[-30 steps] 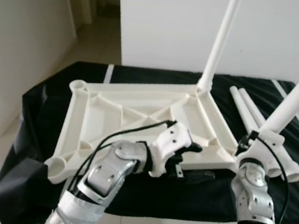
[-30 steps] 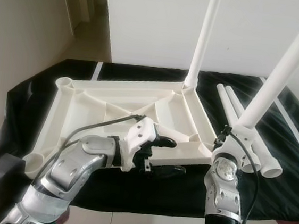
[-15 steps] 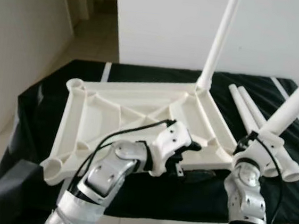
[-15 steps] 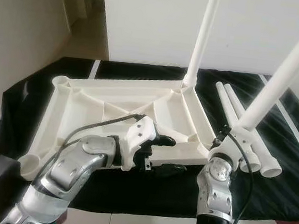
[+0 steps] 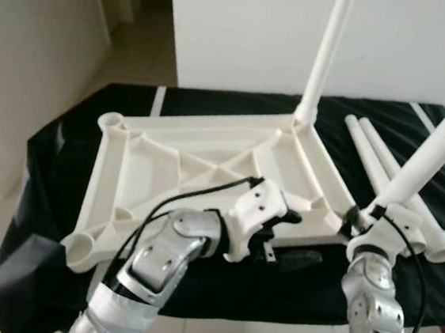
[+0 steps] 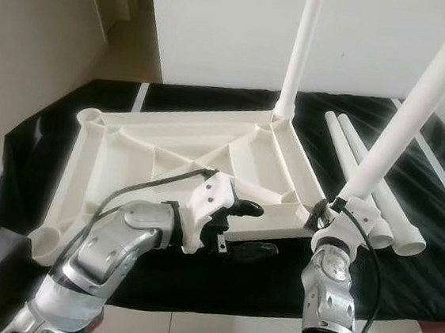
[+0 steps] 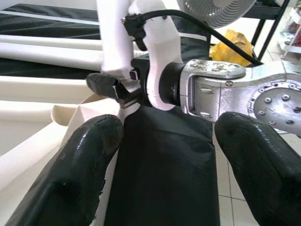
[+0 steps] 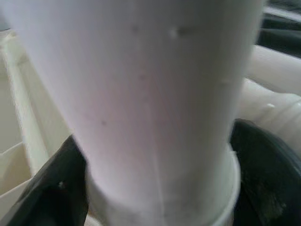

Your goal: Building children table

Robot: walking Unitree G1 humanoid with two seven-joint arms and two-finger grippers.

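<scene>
A white plastic tabletop [image 5: 206,173] lies upside down, ribbed underside up, on a surface covered in black cloth [image 5: 56,157]; everything else is placed relative to this tabletop. At its far left corner and near left corner sit open round leg sockets [image 5: 112,121]. Over its near edge, toward the right, the left gripper [image 5: 294,238] reaches in with its two black fingers spread apart and holding nothing: one finger over the tabletop's rim, the other lower, over the black cloth just beside that rim. At the tabletop's far right corner a white leg [image 5: 327,54] stands upright in its socket. At the near right corner the right gripper [image 6: 328,217] is clenched around the base of a second white leg [image 6: 420,104], which leans up and to the right, its lower end at the corner socket; whether it is seated there cannot be told. Just beyond the tabletop's right edge, two more loose legs [image 5: 388,180] lie side by side on the cloth.
</scene>
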